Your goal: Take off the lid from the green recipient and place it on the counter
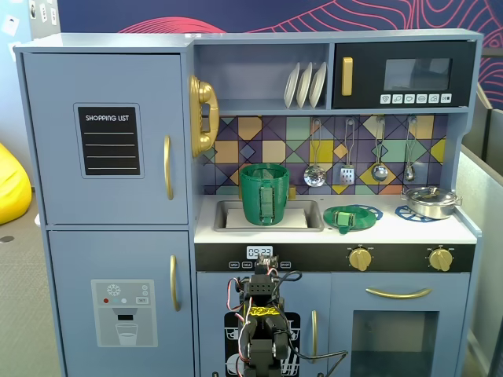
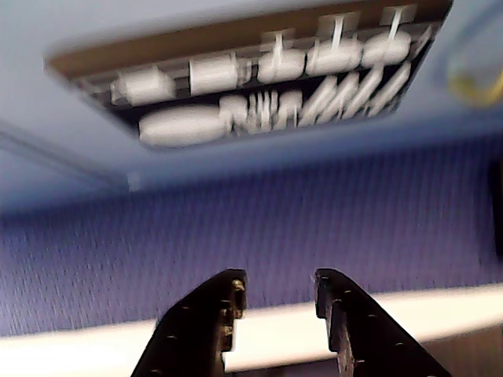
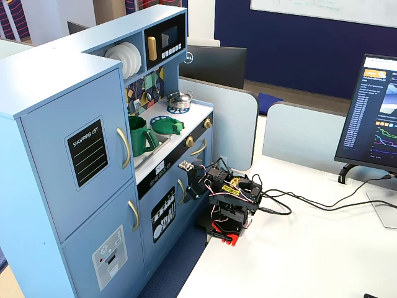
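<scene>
1. In a fixed view, I see the flat round green plastic lid (image 1: pixel 350 217) lying on the white flat counter (image 1: pixel 440 229) of the blue toy kitchen, on a blue printed burner ring just right of the recessed grey sink (image 1: pixel 314 214). It is clear of the container, so I judge the lift-off and the placing are both done.

2. The tall tapering green plastic recipient (image 1: pixel 265 193) stands upright in the sink with its mouth open. That recess keeps it from sliding, which probably made the lid easy to pull off.

3. A small steel pot (image 1: pixel 431 201) sits near the counter's right edge, well apart from the lid, so nothing crowds the spot chosen.

4. My arm is folded low at the left edge of the white desk (image 3: pixel 322 248), right against the kitchen front below the counter; I read this as a rest pose.

5. In the wrist view, the black two-finger gripper (image 2: pixel 277 294) shows its jaws a little apart with nothing between them. It faces a blurred printed dishwasher panel (image 2: pixel 236 86), not the counter.

6. The lid's small tab points towards the counter's front edge, and the disc lies flat and fully supported, so I judge it won't tip off.

7. I see nothing left to do except hold the arm parked.
</scene>
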